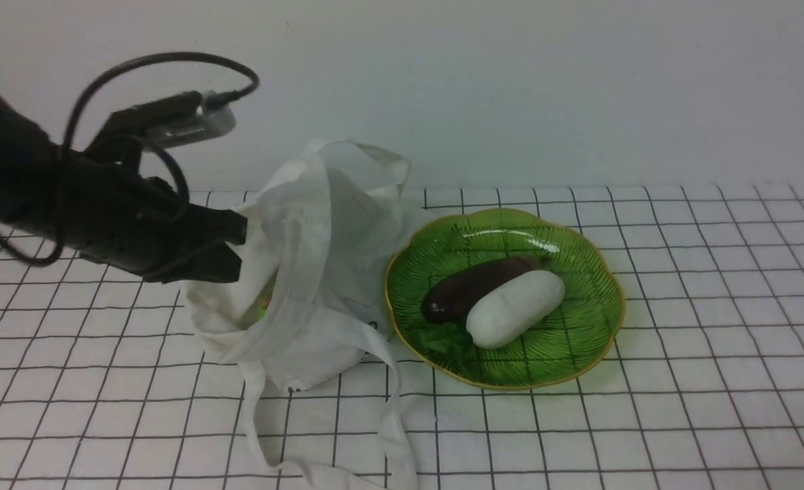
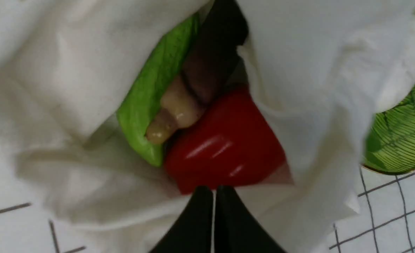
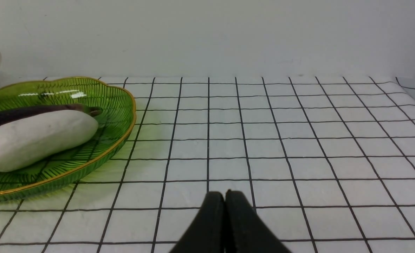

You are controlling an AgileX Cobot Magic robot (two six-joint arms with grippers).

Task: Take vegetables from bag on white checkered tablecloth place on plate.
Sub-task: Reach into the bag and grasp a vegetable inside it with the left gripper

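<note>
The white cloth bag (image 1: 306, 272) lies open on the checkered tablecloth (image 1: 715, 340), left of the green plate (image 1: 579, 327). Inside the bag (image 2: 70, 88) lies a dark purple eggplant (image 2: 207, 66) with a pale tan stem end, between a green vegetable (image 2: 151, 91) and a red pepper (image 2: 225, 147). My left gripper (image 2: 214, 191) is shut and empty, its tips at the bag's mouth just short of the red pepper. From the front, the left gripper (image 1: 235, 252) hovers just outside the bag's opening. My right gripper (image 3: 225, 196) is shut and empty, low over bare tablecloth (image 3: 263, 140) right of the plate (image 3: 123, 105).
On the plate rest a darker eggplant (image 1: 470, 289) and a white oblong vegetable (image 1: 516, 307), side by side. The bag's long strap handles (image 1: 388, 408) trail toward the table's front edge. A white wall stands behind the table.
</note>
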